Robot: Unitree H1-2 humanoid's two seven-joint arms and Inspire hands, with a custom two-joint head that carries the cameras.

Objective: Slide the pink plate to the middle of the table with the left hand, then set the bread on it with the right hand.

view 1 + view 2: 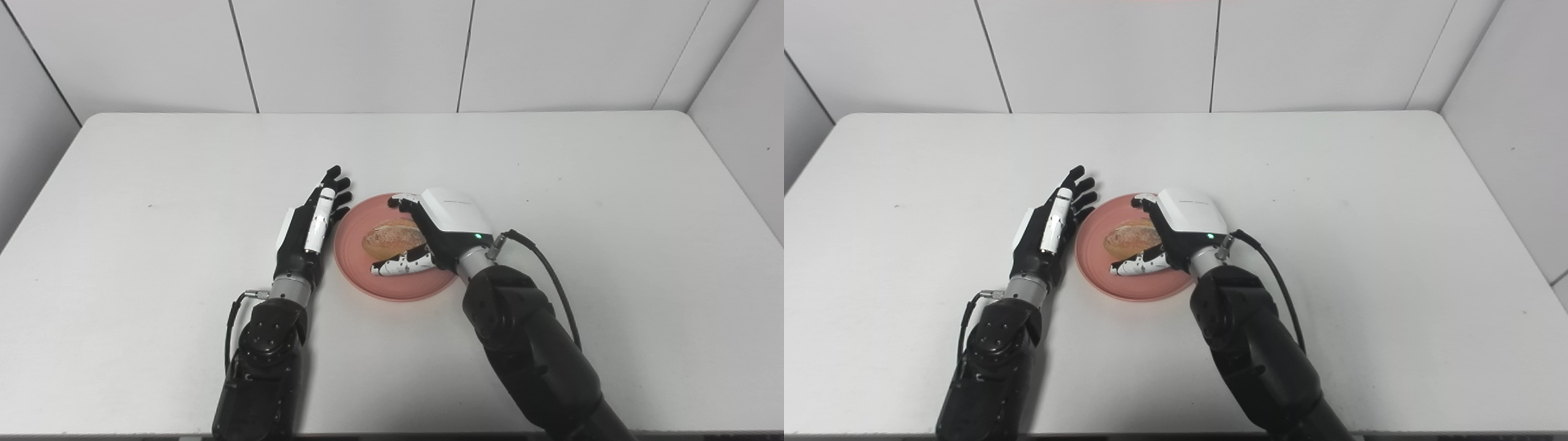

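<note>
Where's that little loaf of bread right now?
The bread sits on the pink plate near the middle of the table, with the right hand open over it and the left hand just beside the plate.

My 2 forearms are bulky matte black with grey wrists and black cables; my left hand (309, 228) and right hand (442, 228) are black with white shells.

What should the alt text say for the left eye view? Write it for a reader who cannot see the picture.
The right hand is open over a bread roll on a pink plate near the middle of a white table. The left hand lies open beside the plate's left rim.
</note>
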